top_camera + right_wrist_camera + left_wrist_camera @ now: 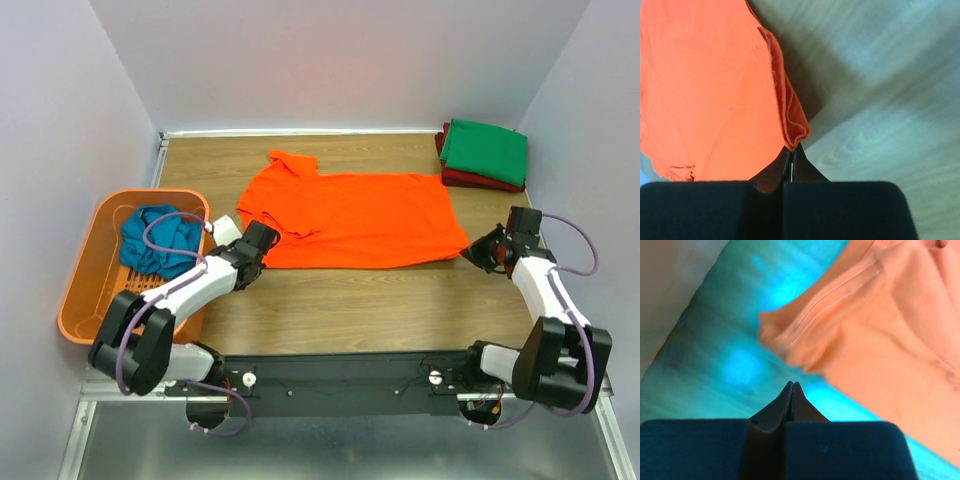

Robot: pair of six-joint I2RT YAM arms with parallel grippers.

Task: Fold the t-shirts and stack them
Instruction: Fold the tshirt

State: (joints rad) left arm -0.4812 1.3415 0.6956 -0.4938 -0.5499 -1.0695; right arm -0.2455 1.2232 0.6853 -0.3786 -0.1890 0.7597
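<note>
The bright orange t-shirt (355, 220) lies spread flat across the middle of the table. My left gripper (262, 248) is at its near left corner. In the left wrist view it (792, 385) is shut and empty, with the shirt's hem (890, 330) just ahead and apart from the tips. My right gripper (478, 252) is at the near right corner. In the right wrist view it (792, 149) is shut on the folded corner of the shirt (710, 90). A folded green t-shirt (485, 150) lies on a dark red one (480, 180) at the back right. A teal-blue t-shirt (158, 240) is crumpled in the basket.
The orange plastic basket (80, 290) stands at the left edge of the table beside my left arm. White walls close in the table at the back and both sides. Bare wood (350, 310) shows between the shirt and the arm bases.
</note>
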